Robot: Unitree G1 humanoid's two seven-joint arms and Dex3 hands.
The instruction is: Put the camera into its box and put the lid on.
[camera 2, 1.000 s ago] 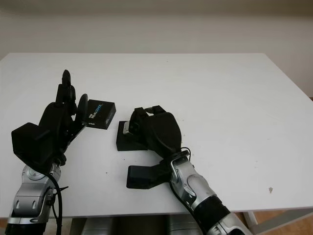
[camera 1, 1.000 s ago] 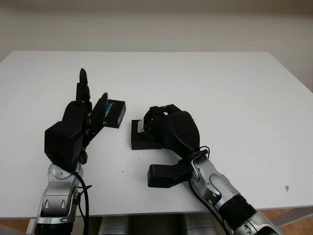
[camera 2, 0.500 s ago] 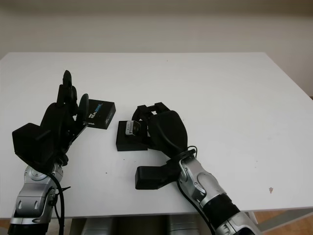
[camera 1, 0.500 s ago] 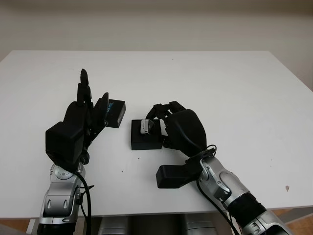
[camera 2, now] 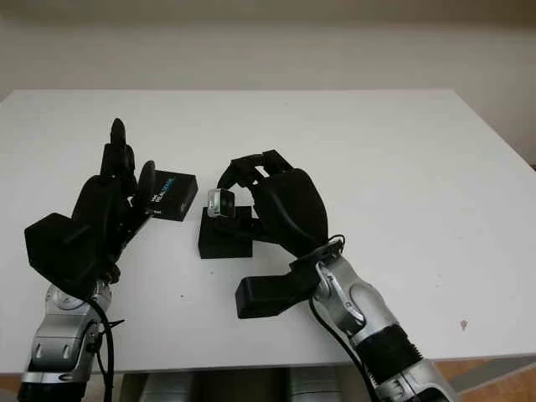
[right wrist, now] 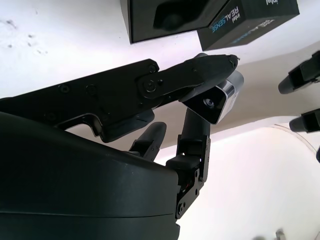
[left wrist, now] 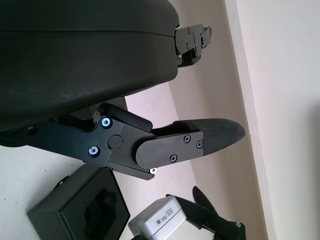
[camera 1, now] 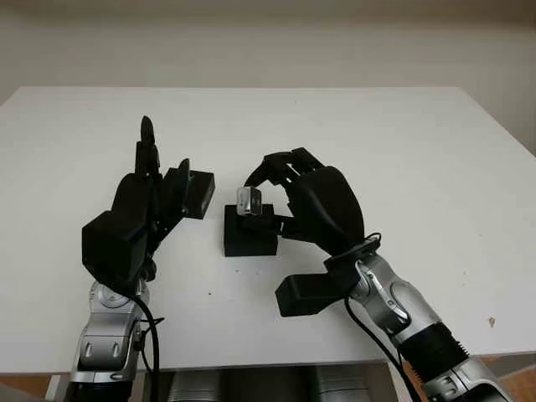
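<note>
Above the open box (camera 1: 249, 232), the small, rigid, probably light camera (camera 1: 248, 201) is pinched at its ends by the right hand (camera 1: 314, 205), while the left hand (camera 1: 138, 209) is held open beside the lid (camera 2: 173, 195).

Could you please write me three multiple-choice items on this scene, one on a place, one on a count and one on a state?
1. Where is the camera?
A. In the right hand, above the box
B. Lying beside the lid
C. In the left hand

2. How many black box parts are on the table?
A. One
B. Two
C. Four

3. What state is the box in?
A. Lidded
B. Open
C. Tipped over

Answers: 1 A, the right hand's fingers pinch the camera over the box; 2 B, box and lid lie apart; 3 B, its recess is uncovered, the lid beside the open left hand.
</note>
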